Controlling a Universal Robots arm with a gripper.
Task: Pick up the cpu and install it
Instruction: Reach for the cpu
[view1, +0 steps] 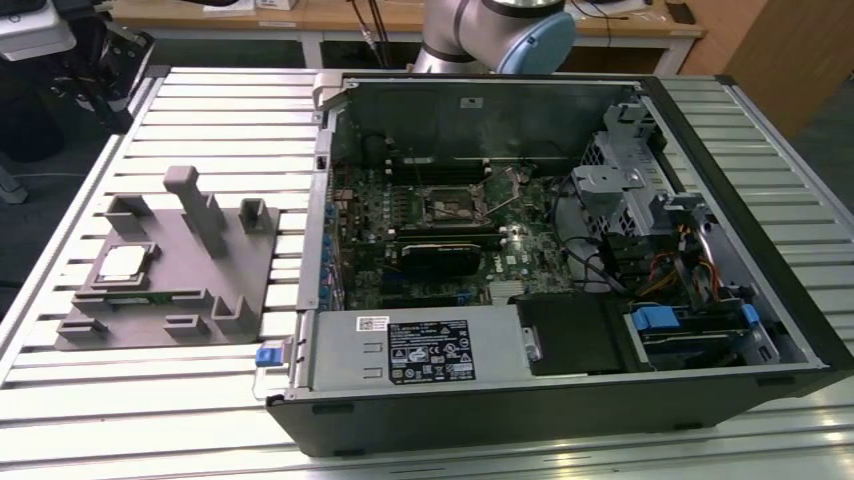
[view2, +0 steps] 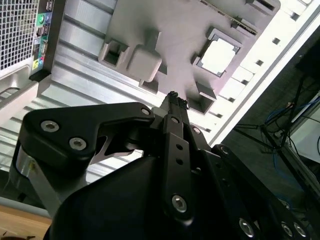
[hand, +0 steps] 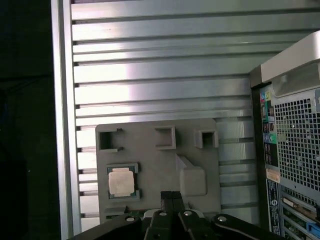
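Right, gripper (view2: 173, 97) first: fingers together, nothing between them. In both wrist views it hangs above the grey tray (view2: 165, 20), tips over the tray's edge zone, beside the post (view2: 144, 62) and off to one side of the cpu (view2: 218, 55). No contact with anything.

Cpu lies flat, metal top up, in its square recess with corner blocks round it. In the exterior view it is in the tray's part toward that view's left (view1: 123, 262). Tray rests on the slatted surface (view1: 200, 110), just beside the open case (view1: 534, 430), on the exterior view's left of it. Socket (view1: 447, 203) is deep inside the case on the board, well apart from the cpu. Arm (view1: 494, 35) rises behind the case.

Risks, as judgement:
- Closed fingers coming down on the chip would press it, not grasp it.
- Corner blocks and post crowd the recess; an off-centre descent could hit them or shove the tray.
- Chip is thin and smooth, so a shallow grip may tilt or drop it.
- A tilted or rotated seating could damage the socket contacts.

View differences: the exterior view gives the case interior and socket. Wrist views give the fingers and the case's rear ports (hand: 295, 130); the first wrist view (hand: 121, 181) shows the cpu squarely from above.
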